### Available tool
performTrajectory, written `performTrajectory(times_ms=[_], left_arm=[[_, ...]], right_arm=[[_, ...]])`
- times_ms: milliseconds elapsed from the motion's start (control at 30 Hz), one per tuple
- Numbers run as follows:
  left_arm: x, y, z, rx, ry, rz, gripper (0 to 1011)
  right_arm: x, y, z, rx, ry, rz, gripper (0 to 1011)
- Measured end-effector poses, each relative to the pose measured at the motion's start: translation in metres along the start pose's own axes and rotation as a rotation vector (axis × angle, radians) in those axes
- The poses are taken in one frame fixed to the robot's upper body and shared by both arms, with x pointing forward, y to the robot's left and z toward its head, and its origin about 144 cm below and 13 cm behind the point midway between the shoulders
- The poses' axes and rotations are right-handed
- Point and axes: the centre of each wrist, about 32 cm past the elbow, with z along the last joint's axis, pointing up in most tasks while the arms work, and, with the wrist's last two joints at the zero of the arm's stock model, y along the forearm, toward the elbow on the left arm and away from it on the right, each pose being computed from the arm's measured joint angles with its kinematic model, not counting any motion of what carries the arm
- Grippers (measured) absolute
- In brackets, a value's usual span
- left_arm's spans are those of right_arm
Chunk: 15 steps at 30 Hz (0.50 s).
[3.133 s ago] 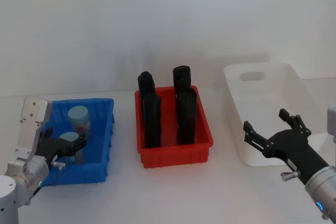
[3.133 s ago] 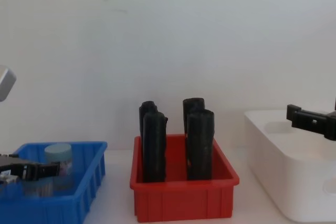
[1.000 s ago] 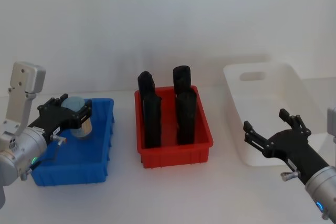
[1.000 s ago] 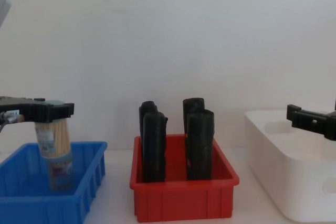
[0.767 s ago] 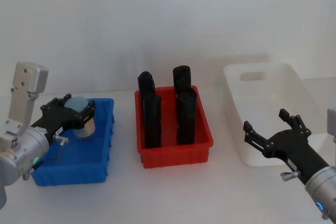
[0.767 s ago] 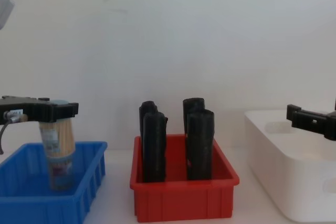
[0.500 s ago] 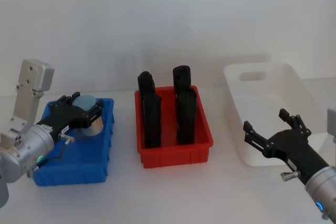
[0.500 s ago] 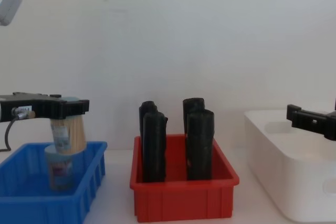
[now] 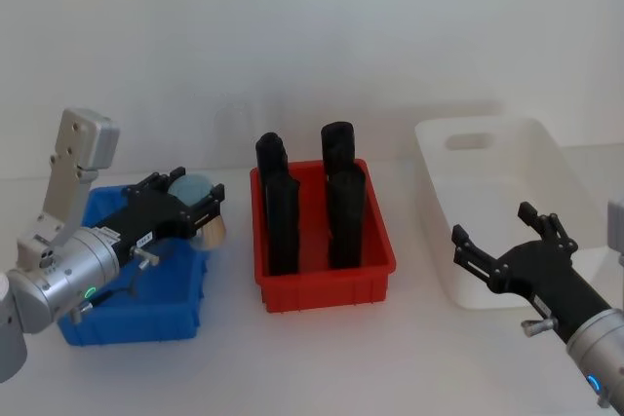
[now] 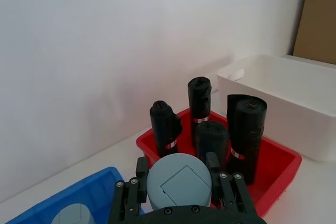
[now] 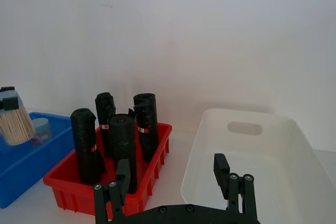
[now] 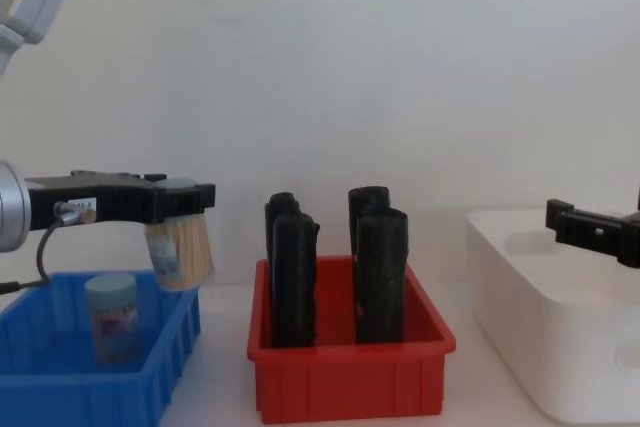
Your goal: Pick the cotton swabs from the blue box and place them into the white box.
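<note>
Bright, even, diffuse light, pale wall (image 9: 312, 26) and white bench (image 9: 322, 358) washed almost to one tone, faint grey shadow on the wall behind the black rolls (image 9: 341, 202), thin soft shadow under the red bin (image 9: 327, 289), white box (image 9: 458, 211) low in contrast.

White table (image 9: 322, 358): three containers are set directly on it in a row, apart. Blue box (image 9: 136, 323) left, red bin (image 9: 327, 289) centre, white box (image 9: 444, 231) right.

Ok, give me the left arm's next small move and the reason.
Probably carry the cotton swab jar rightward at this height or higher. The left gripper holds it over the blue box's right rim, and the tall black rolls in the red bin stand between it and the white box.
</note>
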Motion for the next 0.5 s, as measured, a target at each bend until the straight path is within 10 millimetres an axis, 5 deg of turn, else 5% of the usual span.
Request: performTrajectory(times_ms=[500], left_arm=[[-0.003,-0.024,-0.001,-0.038,-0.004,-0.232,670]], right_arm=[[0.000,0.000,0.000,0.000,0.000,0.000,1002]])
